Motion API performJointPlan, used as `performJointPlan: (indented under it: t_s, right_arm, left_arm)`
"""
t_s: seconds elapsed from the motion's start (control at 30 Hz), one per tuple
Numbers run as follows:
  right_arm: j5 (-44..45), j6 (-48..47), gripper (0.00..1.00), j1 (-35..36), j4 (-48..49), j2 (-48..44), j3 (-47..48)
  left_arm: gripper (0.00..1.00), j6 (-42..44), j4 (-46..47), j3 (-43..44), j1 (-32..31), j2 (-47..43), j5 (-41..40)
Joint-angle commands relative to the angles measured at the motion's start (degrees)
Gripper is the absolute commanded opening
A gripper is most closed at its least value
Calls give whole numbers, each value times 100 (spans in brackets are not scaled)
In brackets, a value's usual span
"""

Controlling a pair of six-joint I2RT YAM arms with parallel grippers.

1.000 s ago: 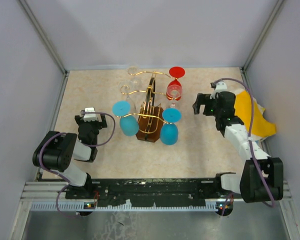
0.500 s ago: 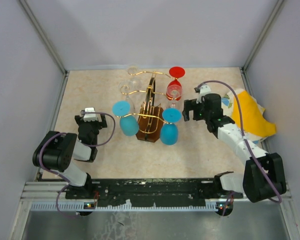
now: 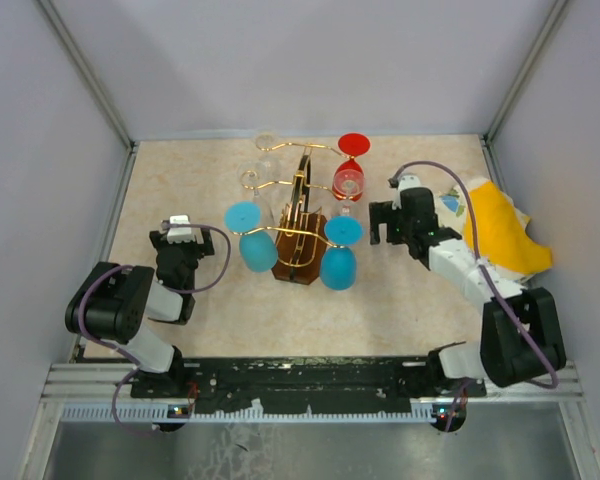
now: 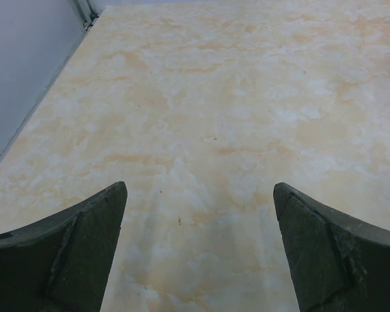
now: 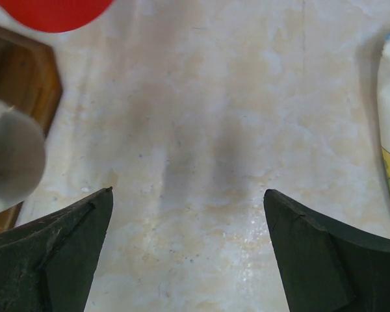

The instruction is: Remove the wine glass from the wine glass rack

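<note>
The upright gold wire wine glass rack [image 3: 300, 212] stands on its dark brown wooden base [image 3: 302, 262] near the middle of the pale marbled bench [image 3: 420, 295], with the glasses hanging upside down from its arms. The right end effector [image 3: 379, 224] hovers just beside the rack's right side with its fingers spread wide and nothing between them. It faces bare bench beside the rack at about the height of the red wine glass [image 3: 349, 178], close to it but not touching. From its wrist camera a slice of red shows at the top left and the wooden base at the left edge. The left end effector [image 3: 178, 236] sits well apart on the rack's left, near its own base, also spread wide and empty over bare bench. I count one rack, one red wine glass, two blue wine glasses [image 3: 257, 249] low down on either side, and at least two clear wine glasses [image 3: 266, 145] on the upper left arms. One crumpled yellow cloth [image 3: 502, 238] lies by the right wall.
</note>
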Motion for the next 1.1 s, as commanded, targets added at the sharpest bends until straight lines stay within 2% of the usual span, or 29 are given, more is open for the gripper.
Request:
performJointPlan:
  t_s: [0.0, 0.2, 0.37, 0.53, 0.8, 1.07]
  right_arm:
    - [579, 566, 99, -411, -458, 499, 651]
    - [354, 1045, 99, -1326, -752, 847, 1024]
    - [711, 1094, 99, -1585, -1171, 1191, 1325]
    - [608, 1142, 99, -1878, -1396, 1545, 1420]
    - [483, 1209, 99, -2002, -1315, 1427, 1192]
    - [-933, 1083, 99, -1994, -703, 1008, 750]
  left_arm:
    - [100, -88, 148, 66, 30, 59, 31]
    - [100, -88, 147, 66, 30, 59, 26]
    - [100, -90, 148, 69, 30, 63, 32]
    - [100, -91, 148, 67, 28, 58, 29]
    - [100, -86, 145, 66, 30, 63, 26]
    - [100, -88, 147, 66, 30, 58, 31]
